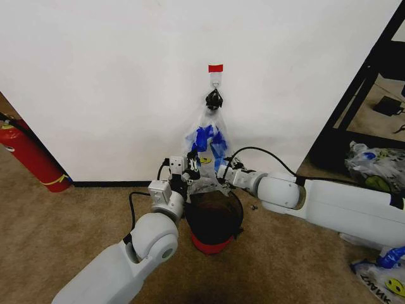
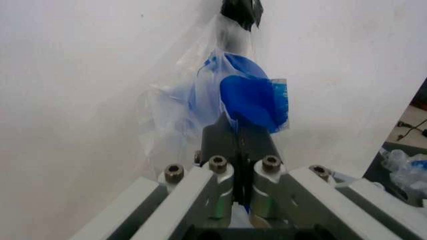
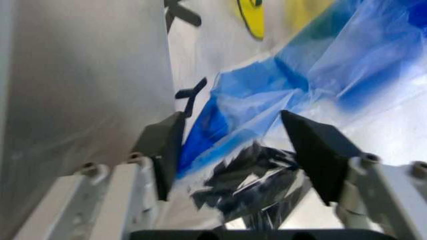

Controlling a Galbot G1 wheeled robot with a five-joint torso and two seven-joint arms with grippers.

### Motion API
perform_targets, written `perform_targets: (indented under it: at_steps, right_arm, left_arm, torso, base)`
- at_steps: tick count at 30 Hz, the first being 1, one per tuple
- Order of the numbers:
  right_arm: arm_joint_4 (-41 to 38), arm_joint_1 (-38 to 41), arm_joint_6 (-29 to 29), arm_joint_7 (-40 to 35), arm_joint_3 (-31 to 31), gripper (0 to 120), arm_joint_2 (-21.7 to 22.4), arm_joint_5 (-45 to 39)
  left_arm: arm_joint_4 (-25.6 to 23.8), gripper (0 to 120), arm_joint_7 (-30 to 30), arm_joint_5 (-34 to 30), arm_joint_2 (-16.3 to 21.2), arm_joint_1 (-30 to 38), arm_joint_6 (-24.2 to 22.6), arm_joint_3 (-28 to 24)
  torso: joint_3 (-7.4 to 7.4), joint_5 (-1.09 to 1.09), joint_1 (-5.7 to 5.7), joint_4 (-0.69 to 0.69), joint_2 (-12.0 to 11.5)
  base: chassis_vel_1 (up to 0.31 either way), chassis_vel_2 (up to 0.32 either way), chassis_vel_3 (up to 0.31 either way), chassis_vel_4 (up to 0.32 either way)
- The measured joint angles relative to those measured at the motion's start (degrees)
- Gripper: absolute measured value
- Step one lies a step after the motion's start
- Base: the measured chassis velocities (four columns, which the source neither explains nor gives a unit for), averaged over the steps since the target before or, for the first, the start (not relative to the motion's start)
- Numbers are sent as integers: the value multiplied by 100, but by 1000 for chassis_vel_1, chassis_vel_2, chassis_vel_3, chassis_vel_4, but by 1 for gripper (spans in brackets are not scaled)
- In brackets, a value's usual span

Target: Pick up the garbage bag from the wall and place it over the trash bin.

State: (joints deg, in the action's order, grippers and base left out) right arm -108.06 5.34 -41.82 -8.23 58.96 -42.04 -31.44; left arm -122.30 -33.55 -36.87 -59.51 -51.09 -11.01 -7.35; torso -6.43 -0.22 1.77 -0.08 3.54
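The garbage bag (image 1: 207,136), thin clear plastic with blue patches and a yellow smiley, hangs by a black knot from a small white hook (image 1: 216,80) on the wall (image 1: 126,82), under a red tape strip. Its lower end reaches down to the trash bin (image 1: 214,218), red with a black rim and liner, which stands on the carpet below. My left gripper (image 1: 190,170) (image 2: 237,145) is shut on the garbage bag's (image 2: 250,97) lower part. Just to its right, my right gripper (image 1: 219,171) (image 3: 237,150) is open, with the garbage bag's (image 3: 280,95) crumpled film between its fingers.
A red fire extinguisher (image 1: 30,157) leans at the wall on the left. On the right are a black shelf frame (image 1: 354,107), a heap of printed bags (image 1: 374,166) and another bag (image 1: 387,278) on the carpet. A black cable (image 1: 266,155) loops over my right arm.
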Motion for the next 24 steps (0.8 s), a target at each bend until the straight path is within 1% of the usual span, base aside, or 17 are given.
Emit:
perform_targets:
  at_steps: [2, 4, 5, 11, 13, 15, 16, 18, 19, 20, 22, 23, 24]
  right_arm:
    - [28, 18, -36, -129, -26, 46, -43, -246]
    - [30, 23, -40, -165, -34, 44, -52, -315]
    - [29, 26, -42, -240, -69, 37, -67, -453]
    - [-52, 5, -40, -276, -153, 12, 46, -485]
    - [-55, -9, -39, -276, -167, 11, 57, -485]
    - [-64, -71, -35, -291, -225, 3, 79, -485]
    - [-74, -245, -28, -382, -380, 0, 110, -478]
    - [-133, -527, -16, -496, -652, 0, 168, -478]
    - [-183, -770, 16, -573, -917, 0, 215, -480]
    - [-183, -770, 16, -573, -917, 0, 215, -480]
    - [-254, -1127, 98, -707, -1348, 0, 282, -494]
    - [-254, -1127, 98, -707, -1348, 0, 282, -494]
    - [-414, -2008, 449, -923, -2351, 0, 430, -543]
  left_arm:
    - [-19, 0, -3, -2, 16, -16, -1, 3]
    - [-22, 0, -4, -3, 19, -19, -1, 4]
    - [-41, 0, -6, -5, 31, -33, -4, 8]
    - [-118, 0, -15, -33, 105, -52, -17, 26]
    - [-122, 0, -16, -35, 107, -52, -18, 28]
    - [-128, 0, -18, -45, 110, -52, -21, 33]
    - [-128, 0, -18, -53, 110, -64, -22, 49]
    - [-127, 0, -18, -53, 105, -100, -22, 67]
    - [-125, 0, -16, -51, 103, -130, -22, 81]
    - [-125, 0, -16, -51, 103, -130, -22, 81]
    - [-125, 0, -14, -43, 100, -176, -20, 103]
    - [-125, 0, -14, -43, 100, -176, -20, 103]
    - [-140, 0, -5, -23, 101, -265, -14, 147]
  torso:
    - [0, 0, 0, 0, 0]
    - [0, 0, 0, 0, 0]
    - [0, 0, 0, 1, 0]
    - [0, 0, 0, -1, 0]
    - [0, 0, 0, -1, 0]
    - [0, 0, 0, -1, 0]
    - [0, 0, 0, -1, 0]
    - [0, 0, 0, 1, 0]
    - [0, 0, 0, 0, 0]
    - [0, 0, 0, 0, 0]
    - [0, 1, 0, 0, 1]
    - [0, 1, 0, 0, 1]
    - [0, 1, 0, 1, 1]
  base:
    - [0, 0, 0, 0]
    - [0, 0, 0, 0]
    - [0, 0, 0, 0]
    - [0, 0, 0, 0]
    - [0, 0, 0, 0]
    - [0, 0, 0, 0]
    - [0, 0, 0, 0]
    - [0, 0, 0, 0]
    - [0, 0, 0, 0]
    - [0, 0, 0, 0]
    - [0, 0, 0, 0]
    - [0, 0, 0, 0]
    - [0, 0, 0, 0]
